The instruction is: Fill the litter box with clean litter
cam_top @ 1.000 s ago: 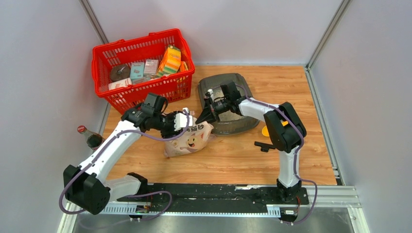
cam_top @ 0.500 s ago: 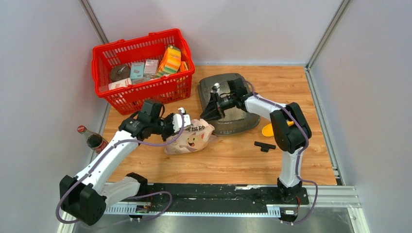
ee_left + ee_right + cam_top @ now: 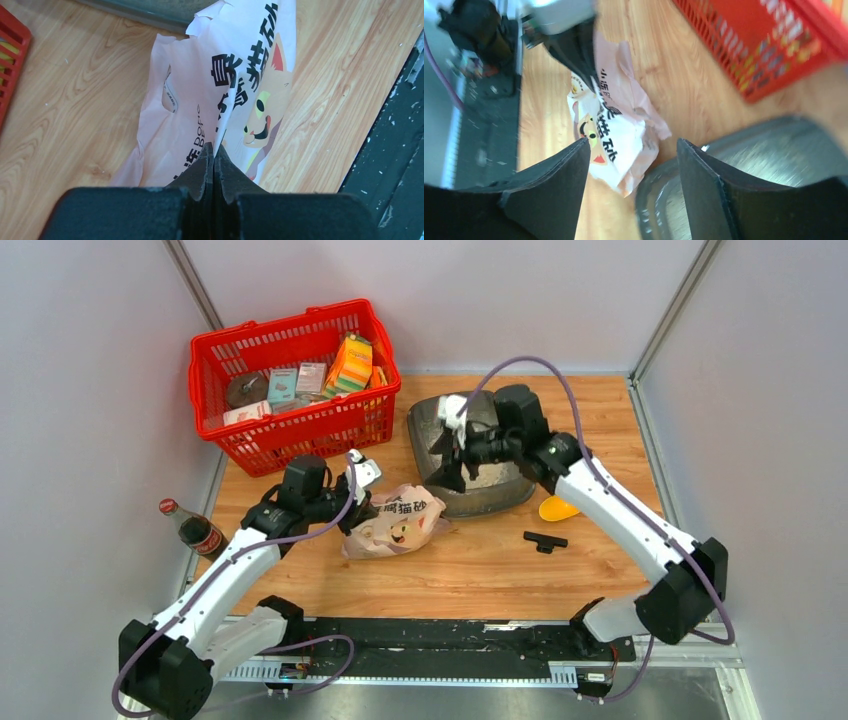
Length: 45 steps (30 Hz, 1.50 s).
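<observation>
**A:** What does the left wrist camera give that the overhead one doesn't?

**B:** The grip itself. The left hand has its two fingers pressed together with a fold of the paper bag pinched between them. The printed cat face sits just right of the pinch. From above, I can only see that this hand is at the bag's left end.

**A:** And the right wrist camera?

**B:** It's blurred, but the right hand is spread wide with nothing between its fingers. It looks past the rim of the litter box toward the bag.

**A:** How are the arms posed?

**B:** From overhead, the left arm stretches forward low over the tabletop, its forearm aimed at the bag. The right arm slants forward and to the left, with its hand over the left half of the litter box, fingers angled down.

**A:** Where is the litter box?

**B:** It sits flat on the tabletop at the far middle, just right of the red basket. The bag's right end lies just beside its near-left rim. The inside looks grey, and I cannot tell whether there is litter in it.

**A:** What's in the basket?

**B:** Small boxes, an orange carton and a round grey disc.
</observation>
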Tool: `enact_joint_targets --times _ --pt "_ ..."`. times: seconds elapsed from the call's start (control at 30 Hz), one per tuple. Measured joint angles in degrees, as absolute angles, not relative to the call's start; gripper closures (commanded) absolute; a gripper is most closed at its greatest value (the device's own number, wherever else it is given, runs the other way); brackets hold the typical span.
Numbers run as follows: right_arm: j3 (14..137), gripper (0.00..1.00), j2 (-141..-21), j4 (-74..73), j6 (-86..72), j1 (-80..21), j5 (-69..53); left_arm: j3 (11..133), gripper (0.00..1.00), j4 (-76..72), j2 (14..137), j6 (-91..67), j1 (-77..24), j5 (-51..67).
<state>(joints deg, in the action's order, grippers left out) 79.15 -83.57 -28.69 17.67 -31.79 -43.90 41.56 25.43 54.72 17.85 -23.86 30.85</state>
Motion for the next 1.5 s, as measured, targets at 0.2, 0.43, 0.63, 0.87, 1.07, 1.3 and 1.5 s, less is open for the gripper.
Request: enact_joint_targets --times 0.2,0.43,0.63,0.87,1.07,1.3,1.5 --pt "67.8 0.28 -80.4 -19.2 40.0 -40.9 -40.3 40.8 1.00 22.8 55.6 11.5 -22.3 31.4" --pt "65.3 0.27 -87.0 -15.5 51.5 -45.2 -38.7 40.8 1.00 20.8 57.4 6.7 -20.4 32.8" --pt "63.3 0.32 -87.9 -9.3 55.1 -47.7 -37.5 40.6 1.00 20.4 57.4 5.2 -20.2 33.2" --pt "63.3 0.47 -90.4 -8.0 58.3 -47.9 -36.4 40.4 1.00 20.3 57.4 3.8 -19.2 34.2" --pt "63.4 0.56 -92.1 -8.7 59.4 -47.1 -36.3 40.0 1.00 19.9 57.4 3.1 -17.7 35.9" --pt "65.7 0.59 -92.5 -11.4 54.8 -45.3 -36.7 39.9 1.00 19.9 57.3 3.9 -16.9 36.5" --pt "65.9 0.60 -92.5 -12.9 53.0 -44.4 -36.9 38.8 1.00 19.4 56.4 3.8 -15.7 38.2"
